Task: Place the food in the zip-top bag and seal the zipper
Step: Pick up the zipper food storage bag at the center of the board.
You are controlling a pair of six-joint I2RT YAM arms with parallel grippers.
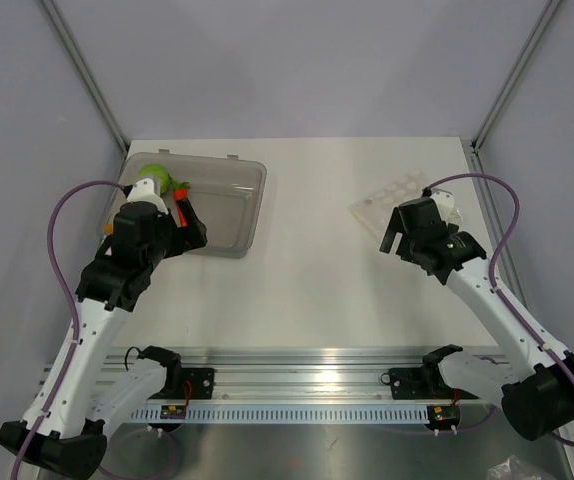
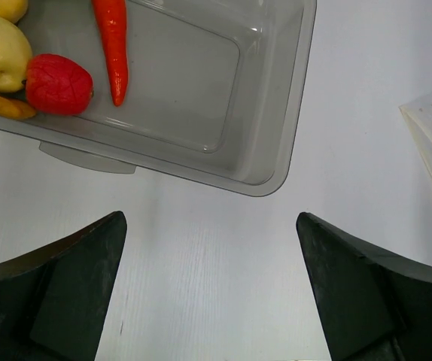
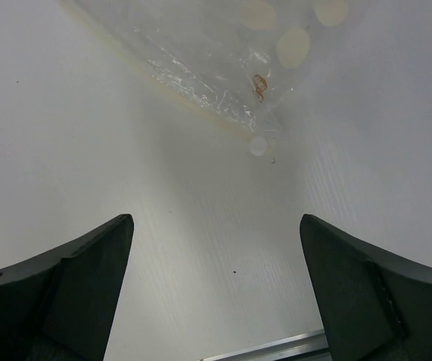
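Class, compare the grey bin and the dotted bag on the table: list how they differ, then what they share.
The grey bin has raised walls; the dotted bag lies flat. The bin holds toy food; the bag's visible part shows none. Both are see-through and rest on the table.

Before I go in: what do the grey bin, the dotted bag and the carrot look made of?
Grey bin: rigid translucent plastic, glossy; the table shows through its floor and its rim catches highlights. Dotted bag: thin clear flexible film, crinkled and shiny, white printed dots. Carrot: likely a moulded toy, plastic or foam, smooth even orange; which one I cannot tell.
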